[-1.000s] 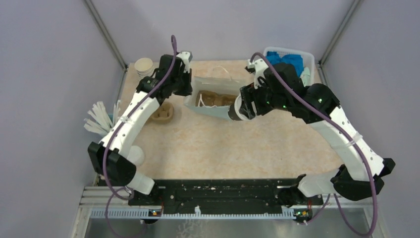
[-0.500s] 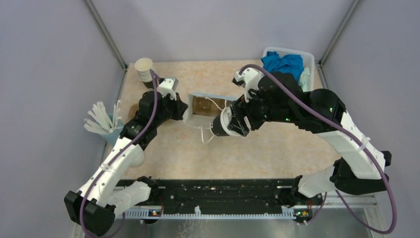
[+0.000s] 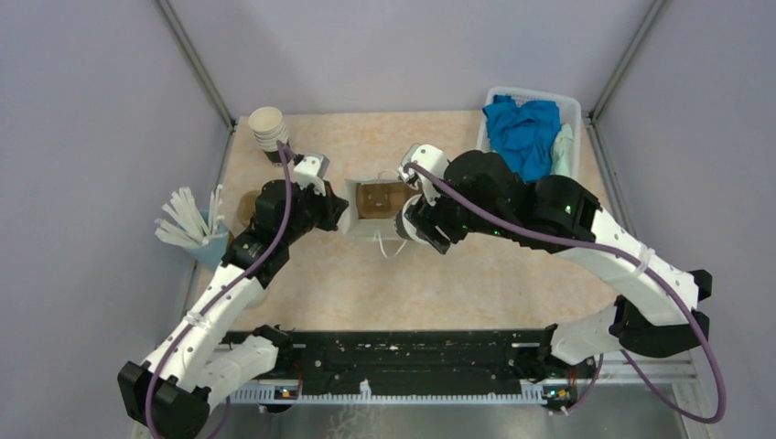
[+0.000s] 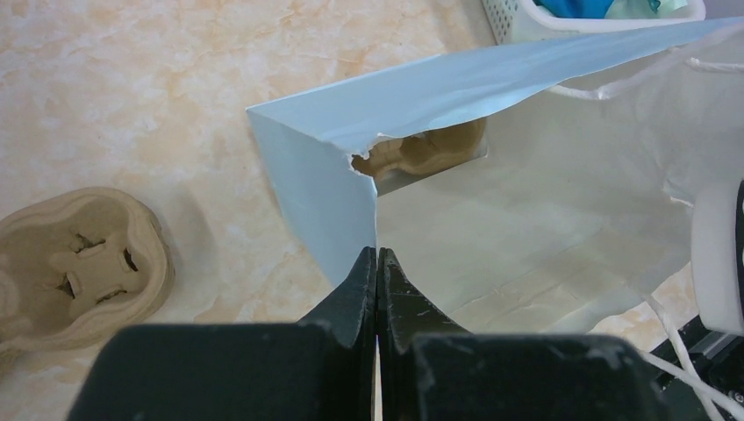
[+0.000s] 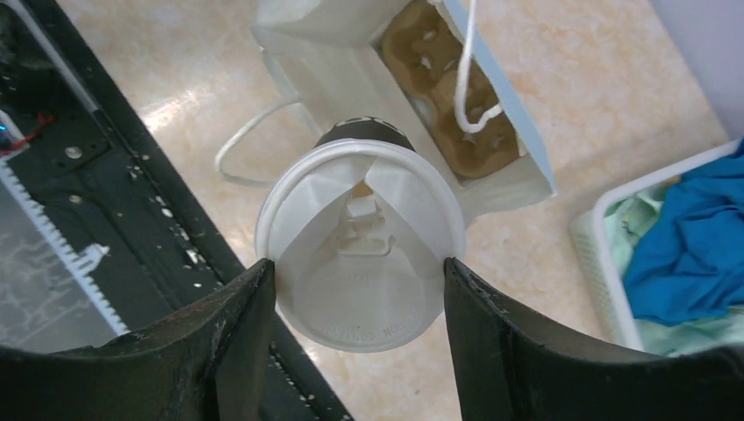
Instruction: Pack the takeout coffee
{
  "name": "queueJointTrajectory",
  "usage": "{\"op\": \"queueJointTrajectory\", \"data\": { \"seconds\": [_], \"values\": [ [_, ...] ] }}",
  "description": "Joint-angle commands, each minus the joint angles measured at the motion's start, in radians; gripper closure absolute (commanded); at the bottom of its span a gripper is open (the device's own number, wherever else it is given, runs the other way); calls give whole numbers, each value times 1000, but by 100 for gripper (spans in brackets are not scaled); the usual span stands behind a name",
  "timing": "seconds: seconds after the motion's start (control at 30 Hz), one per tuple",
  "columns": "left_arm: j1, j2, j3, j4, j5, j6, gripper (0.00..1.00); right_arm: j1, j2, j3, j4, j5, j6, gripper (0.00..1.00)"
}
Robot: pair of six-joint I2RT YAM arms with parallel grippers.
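Note:
The takeout coffee [image 5: 360, 263], a dark cup under a round white lid, sits between the fingers of my right gripper [image 5: 360, 267], which is shut on the lid's rim. It hangs tilted over the near side of a pale blue paper bag [image 5: 325, 53] with a brown cup carrier [image 5: 447, 96] inside. In the top view the right gripper [image 3: 409, 222] is at the bag's [image 3: 373, 174] right edge and hides most of the cup. My left gripper [image 4: 377, 256] is shut on the bag's [image 4: 526, 219] left rim, seen from above at the left gripper [image 3: 337, 208].
A loose brown carrier [image 4: 79, 263] lies left of the bag. A stack of lidless cups [image 3: 266, 128] stands at the back left, and white sticks in a holder [image 3: 188, 219] at the left edge. A white basket [image 3: 569, 108] with blue cloth [image 3: 522, 128] sits at the back right.
Over the last second both arms came nearer, the right one also leftward, and the bag moved with the left gripper. The right gripper carried the cup left to the bag's right edge.

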Motion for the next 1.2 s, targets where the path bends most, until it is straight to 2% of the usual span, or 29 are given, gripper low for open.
{"op": "queueJointTrajectory", "data": {
  "seconds": [0.0,0.2,0.4,0.63,0.83,1.17],
  "values": [
    [-4,-13,17,48,12,23,100,10,4,-13,79,93,-171,43],
    [-3,-24,21,36,19,29,100,16,-8,-99,160,60,-347,45],
    [-3,-37,8,30,29,41,100,21,-28,-186,321,86,-506,46],
    [-4,-59,-7,46,25,90,100,20,19,-246,345,105,-658,46],
    [-4,-57,-24,62,46,94,100,26,52,-302,378,96,-693,48],
    [-4,-54,-34,31,46,106,100,36,91,-418,534,183,-718,48]
  ]
}}
